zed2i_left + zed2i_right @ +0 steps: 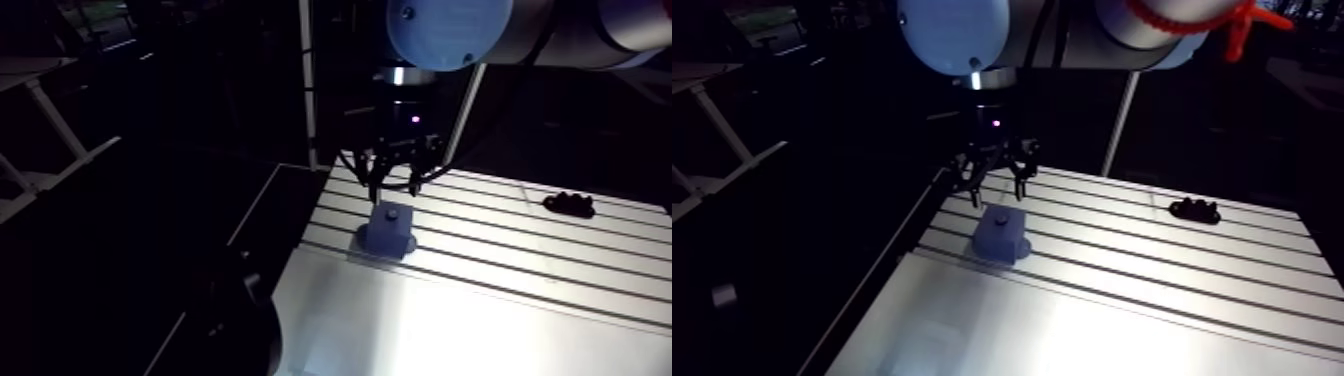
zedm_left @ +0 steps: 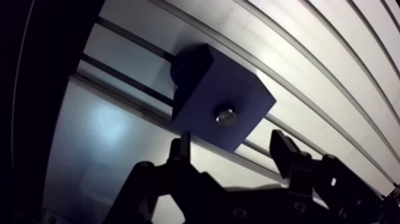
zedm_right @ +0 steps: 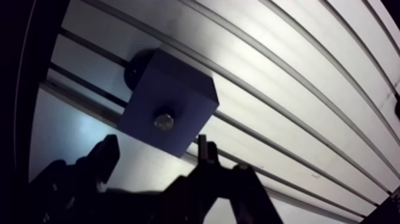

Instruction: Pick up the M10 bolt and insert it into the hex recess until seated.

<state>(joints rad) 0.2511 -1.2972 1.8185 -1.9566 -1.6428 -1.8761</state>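
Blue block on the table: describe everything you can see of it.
The blue block is a matte, plastic-looking cube standing flat on the slotted table near its edge. A small shiny metal piece, likely the bolt, sits in the centre of its top face. A dark rounded part adjoins one side. The open gripper hovers above, not touching it.

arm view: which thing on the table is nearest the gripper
The blue block holding the bolt, below the gripper; the black part lies far off.
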